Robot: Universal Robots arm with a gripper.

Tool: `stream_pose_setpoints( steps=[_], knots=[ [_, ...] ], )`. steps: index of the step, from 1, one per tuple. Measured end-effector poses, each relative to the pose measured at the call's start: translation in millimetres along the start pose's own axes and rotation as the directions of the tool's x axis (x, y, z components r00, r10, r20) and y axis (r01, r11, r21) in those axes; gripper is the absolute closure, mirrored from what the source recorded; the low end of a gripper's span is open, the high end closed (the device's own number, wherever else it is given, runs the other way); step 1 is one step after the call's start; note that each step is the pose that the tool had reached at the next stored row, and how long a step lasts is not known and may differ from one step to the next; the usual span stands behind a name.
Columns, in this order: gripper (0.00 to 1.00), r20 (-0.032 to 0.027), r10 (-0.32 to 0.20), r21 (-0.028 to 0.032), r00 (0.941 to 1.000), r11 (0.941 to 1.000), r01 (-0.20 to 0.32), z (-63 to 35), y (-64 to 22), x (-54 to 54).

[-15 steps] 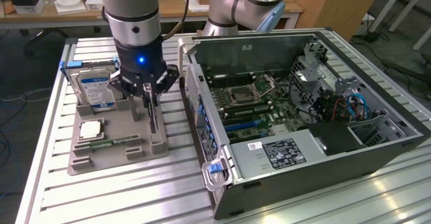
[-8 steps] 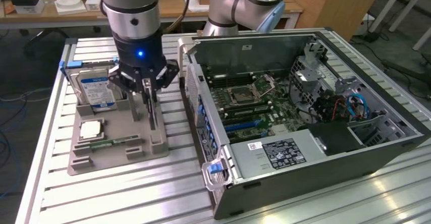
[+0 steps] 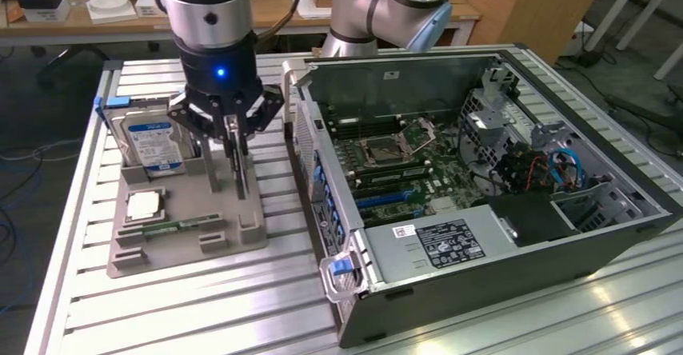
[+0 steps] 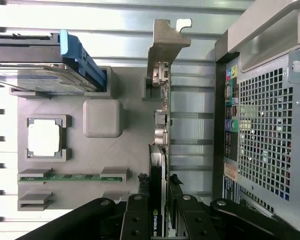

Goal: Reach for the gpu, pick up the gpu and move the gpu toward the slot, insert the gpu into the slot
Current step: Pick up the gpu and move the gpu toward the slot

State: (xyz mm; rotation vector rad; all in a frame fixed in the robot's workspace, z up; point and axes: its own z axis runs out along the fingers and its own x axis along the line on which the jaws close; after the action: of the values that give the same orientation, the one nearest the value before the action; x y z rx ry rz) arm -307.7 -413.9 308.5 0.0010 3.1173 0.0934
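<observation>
Lifted on edge out of the grey holder point(image 3: 181, 247) point(image 4: 130, 100) on the slatted tabletop point(image 3: 213, 315), the gpu point(image 3: 243, 175) point(image 4: 159, 125) is pinched at its upper edge by the claw point(image 3: 237, 135) point(image 4: 161, 197), fingers drawn in narrow. The holder carries a blue-labelled hard drive point(image 3: 149, 139) point(image 4: 45, 82), a CPU chip point(image 3: 144, 205) point(image 4: 44, 138) and a memory stick point(image 3: 176, 229) point(image 4: 72, 176); label writing is unreadable. The open computer case point(image 3: 481, 171) lies just beside, on the exterior view's right, with a bare strip between.
</observation>
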Motion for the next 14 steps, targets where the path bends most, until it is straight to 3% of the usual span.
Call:
stream_pose_setpoints(
  steps=[14],
  knots=[
    [0.74,0.0,0.0,0.0,1.0,1.0,0.0,-27.6,1.7,-0.6]
  ],
)
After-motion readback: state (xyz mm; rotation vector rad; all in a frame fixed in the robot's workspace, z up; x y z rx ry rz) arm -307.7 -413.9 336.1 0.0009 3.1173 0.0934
